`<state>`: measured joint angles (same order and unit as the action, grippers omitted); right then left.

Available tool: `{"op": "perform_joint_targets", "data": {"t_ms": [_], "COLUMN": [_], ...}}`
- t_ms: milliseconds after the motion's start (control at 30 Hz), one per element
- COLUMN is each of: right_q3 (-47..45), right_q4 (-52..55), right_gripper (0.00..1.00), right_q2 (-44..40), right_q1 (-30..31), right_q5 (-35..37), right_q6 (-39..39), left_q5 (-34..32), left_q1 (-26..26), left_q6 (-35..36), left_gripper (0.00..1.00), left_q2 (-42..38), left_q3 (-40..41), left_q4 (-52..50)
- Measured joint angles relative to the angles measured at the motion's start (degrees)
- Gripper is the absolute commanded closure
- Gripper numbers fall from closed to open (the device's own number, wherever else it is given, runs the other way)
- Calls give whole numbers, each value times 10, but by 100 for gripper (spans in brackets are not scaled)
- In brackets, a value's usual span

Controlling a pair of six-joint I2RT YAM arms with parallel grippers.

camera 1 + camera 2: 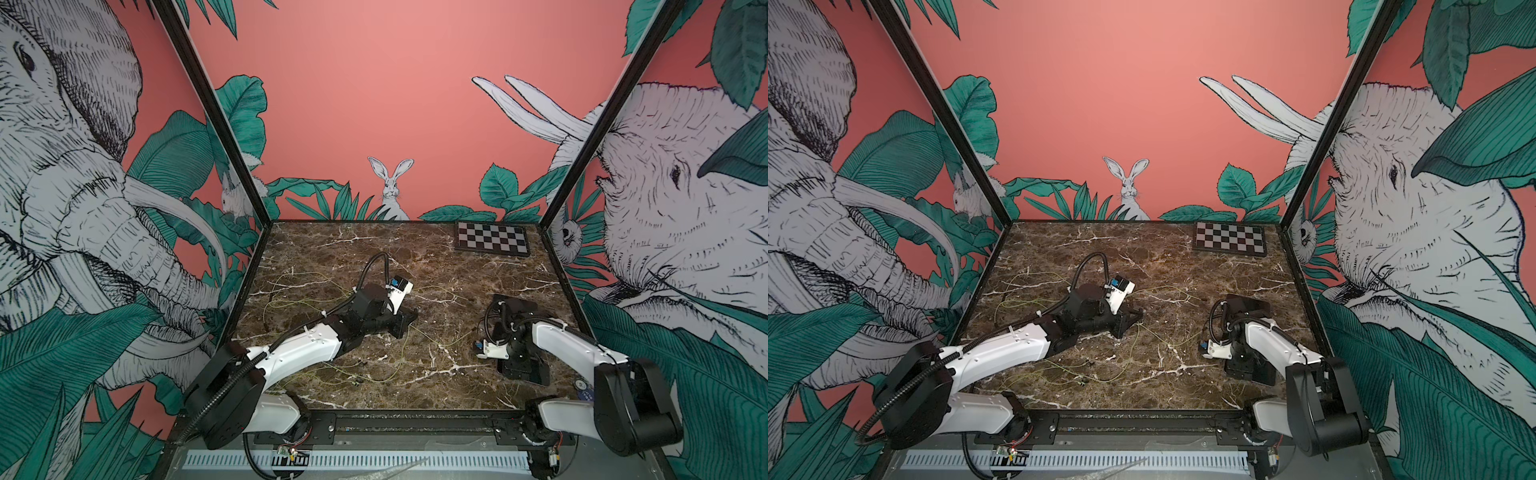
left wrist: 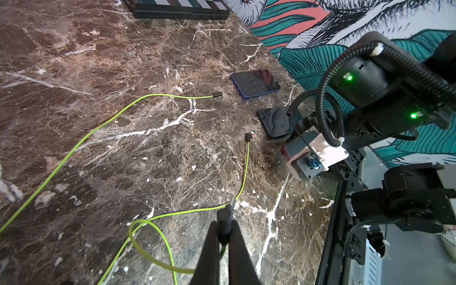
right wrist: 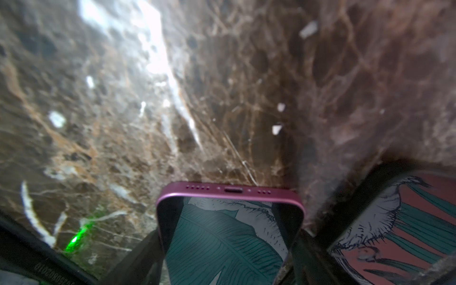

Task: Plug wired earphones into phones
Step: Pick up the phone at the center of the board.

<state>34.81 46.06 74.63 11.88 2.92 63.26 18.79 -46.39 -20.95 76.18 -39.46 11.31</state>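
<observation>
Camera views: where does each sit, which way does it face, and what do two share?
Top views: high in front, looking down at the table; left arm and right arm show.
Left wrist: on the left arm, looking across at two phones; left gripper shut on an earphone plug.
Right wrist: low over the table; right gripper flanks a pink-rimmed phone.
Shared: top and left wrist views show the right arm.

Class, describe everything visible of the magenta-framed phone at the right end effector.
The phone has a matte magenta frame with rounded corners; its end shows a charging port between two rows of small holes. Its glossy dark screen faces up, mirroring leafy wallpaper. It lies on the marble table between the right end effector's fingers; whether they grip it is unclear.
</observation>
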Motion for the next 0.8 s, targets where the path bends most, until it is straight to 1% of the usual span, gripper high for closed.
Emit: {"op": "perform_joint_targets", "data": {"t_ms": [100,267,400,500,600,800], "right_q3": [9,17,18,20,28,43], "right_q4": [7,14,15,13,12,6], "right_gripper": [28,28,27,26,22,5], "right_q2": [9,16,16,16,24,43], "right_q1": [0,2,22,48,75,98], "right_q5": [-5,-14,-22,-43,-61,-65], "right_q6": [0,-5,-14,-25,-42,-57], "left_q5": [1,1,1,1,2,3], "left_q1": [0,0,0,0,0,0], "left_q6": [0,0,0,0,-1,-9], "left_gripper": [100,100,100,100,100,100], "left_q2": [0,0,0,0,5,19], "left_q3": [4,6,7,7,7,7], "left_q4": [0,2,2,2,7,9]}}
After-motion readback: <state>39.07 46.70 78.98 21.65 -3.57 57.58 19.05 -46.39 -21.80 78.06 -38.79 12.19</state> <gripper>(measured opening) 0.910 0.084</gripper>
